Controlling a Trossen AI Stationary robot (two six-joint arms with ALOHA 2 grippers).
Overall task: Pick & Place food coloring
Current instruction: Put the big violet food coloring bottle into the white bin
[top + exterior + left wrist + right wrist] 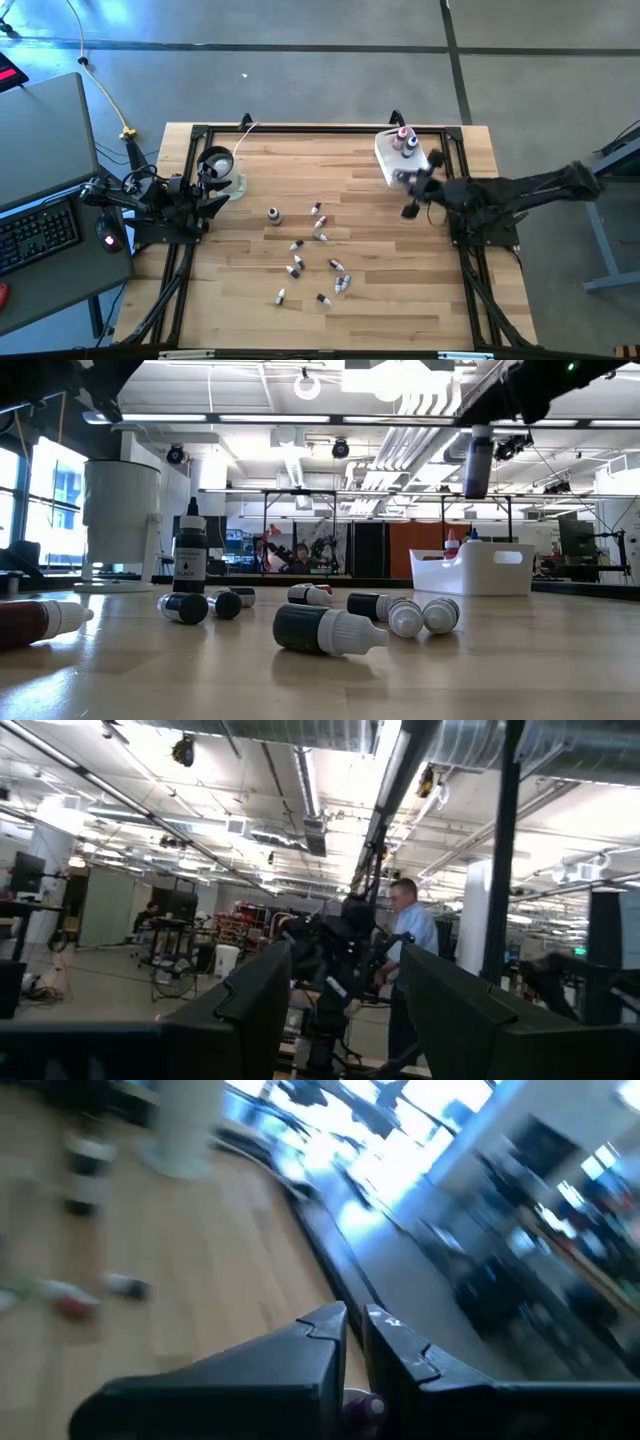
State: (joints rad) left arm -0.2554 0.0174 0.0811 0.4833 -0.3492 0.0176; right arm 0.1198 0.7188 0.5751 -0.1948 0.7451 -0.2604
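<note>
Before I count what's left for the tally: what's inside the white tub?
The white tub holds at least two upright bottles, one red-topped; its wall hides anything lower.

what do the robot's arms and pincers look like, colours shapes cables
Both arms are black, built from slim jointed links. The left arm has loose dark cables bunched around its base, beside the table's black frame. The right arm is long and slender. Up close, the right pincer has two flat, wedge-shaped black fingers; the left pincer's fingers are broad, matte black slabs.
</note>
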